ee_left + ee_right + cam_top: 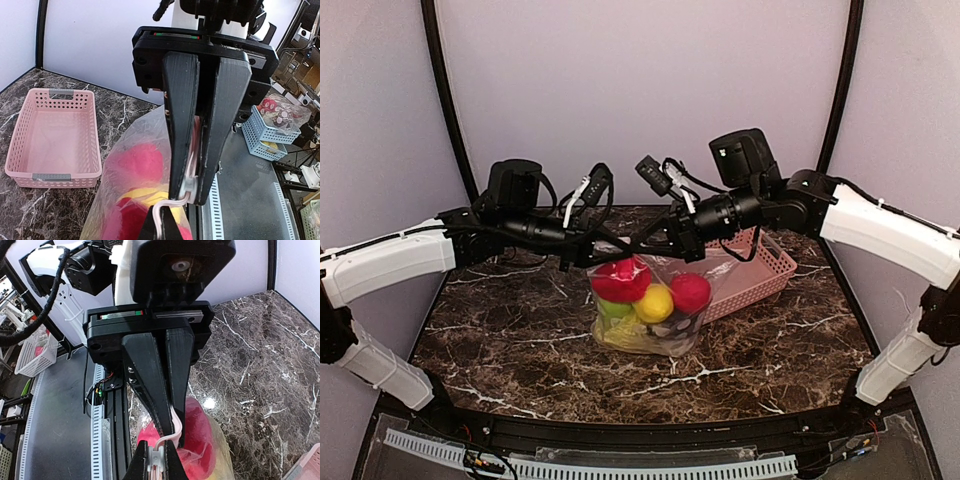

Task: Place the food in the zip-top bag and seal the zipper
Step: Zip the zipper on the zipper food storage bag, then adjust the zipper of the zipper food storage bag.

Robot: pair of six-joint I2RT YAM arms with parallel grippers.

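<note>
L gripper was shut narrow on the zipper, w/ the pale strip pinched btwn its fingers. R gripper was clamped the same way on that strip, right beside the L fingertips. The zip-top bag hung below the two, mouth edge up, its bottom down at the marble table. Inside it: red bell pepper, yellow round piece, red round piece, green piece, and cabbage lowest. Couldn't tell if the seal was pressed along its full length. Pink basket sat just beside the bag, on the R arm's side.
</note>
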